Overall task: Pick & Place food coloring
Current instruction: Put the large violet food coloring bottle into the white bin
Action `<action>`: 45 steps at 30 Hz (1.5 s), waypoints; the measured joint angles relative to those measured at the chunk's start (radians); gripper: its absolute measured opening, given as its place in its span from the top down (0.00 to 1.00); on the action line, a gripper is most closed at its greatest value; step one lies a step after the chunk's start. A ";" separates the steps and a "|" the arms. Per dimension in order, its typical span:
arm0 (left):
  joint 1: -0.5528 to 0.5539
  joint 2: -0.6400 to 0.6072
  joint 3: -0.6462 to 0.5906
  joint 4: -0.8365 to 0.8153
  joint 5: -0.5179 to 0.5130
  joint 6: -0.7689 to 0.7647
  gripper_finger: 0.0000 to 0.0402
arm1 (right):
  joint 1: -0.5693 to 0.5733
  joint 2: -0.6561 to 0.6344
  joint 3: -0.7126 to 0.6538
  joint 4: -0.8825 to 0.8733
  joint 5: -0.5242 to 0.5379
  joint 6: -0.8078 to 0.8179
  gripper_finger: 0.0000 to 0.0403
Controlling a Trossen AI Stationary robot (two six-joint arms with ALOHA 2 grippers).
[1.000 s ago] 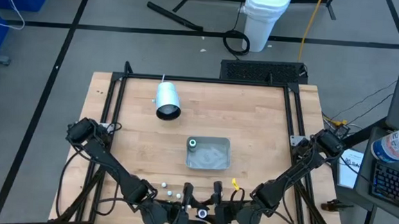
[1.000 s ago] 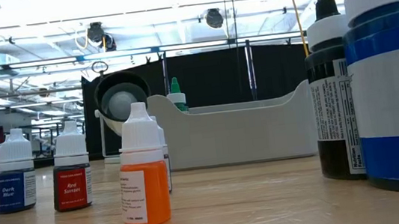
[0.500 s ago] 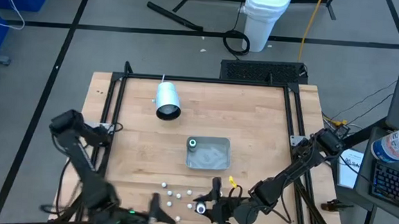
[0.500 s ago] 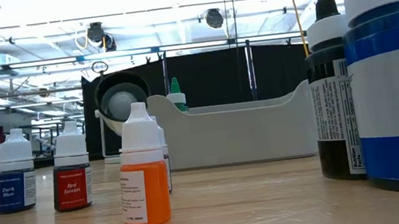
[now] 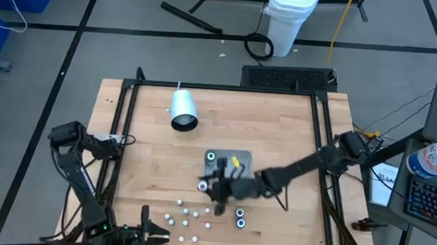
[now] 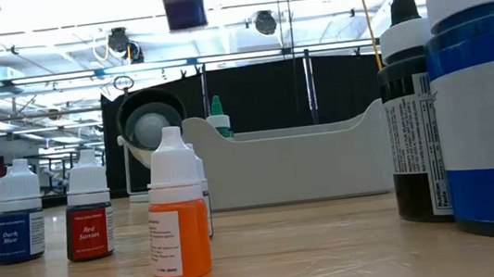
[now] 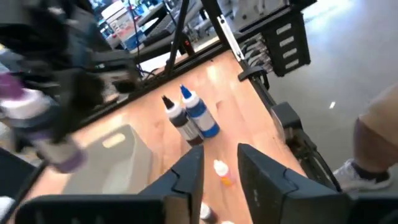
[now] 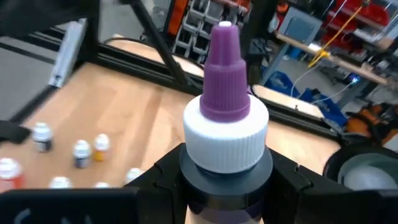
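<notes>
- Purple-tipped bottle (image 5: 205,185), seen from above, hangs in the right gripper (image 5: 216,188), just off the near-left corner of the grey tray (image 5: 240,173) at mid-tabletop. I judge this the carry. Next I must bring it over the tray and lower it clear of the green-capped bottle (image 5: 211,158) already inside.
- Same view: the left gripper (image 5: 147,236) is just inside the tabletop's near edge, and the small bottles (image 5: 186,215) sit scattered along that edge. A white cylinder (image 5: 182,110) lies toward the far-left corner.
- From table height, the orange bottle (image 6: 178,217) stands on bare, pale wood. The tray is behind it, and the carried bottle shows at the top. Beyond are a black curtain and ceiling lights.
- My left wrist camera shows that gripper's fingers (image 7: 188,179) parted, with nothing between them. Two larger bottles (image 7: 194,119) stand on the wood, and a person's leg (image 7: 376,137) is beside the table.
- My right wrist camera shows the jaws clenched on the purple-tipped bottle below its white cap. Shelving and cables lie past the table frame.
</notes>
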 joint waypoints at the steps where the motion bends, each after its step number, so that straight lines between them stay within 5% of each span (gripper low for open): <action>1: -0.005 0.000 -0.034 0.048 -0.003 -0.003 0.77 | -0.026 -0.001 0.000 -0.001 -0.033 0.002 0.67; 11: -0.031 0.000 -0.163 0.235 0.001 -0.013 0.80 | -0.169 -0.001 0.000 -0.070 -0.267 0.076 0.68; 17: -0.029 0.000 -0.163 0.228 0.001 -0.009 0.80 | -0.165 -0.002 -0.021 -0.046 -0.273 0.053 0.68; 27: -0.025 -0.001 -0.163 0.235 0.001 -0.016 0.80 | -0.205 -0.130 -0.399 0.462 -0.239 0.124 0.68; 33: -0.013 -0.001 -0.163 0.243 0.001 0.007 0.80 | -0.179 -0.228 -0.474 0.415 -0.208 0.139 0.68; 45: 0.045 -0.001 -0.163 0.246 0.056 0.018 0.80 | -0.195 -0.224 -0.577 0.442 -0.167 0.191 0.68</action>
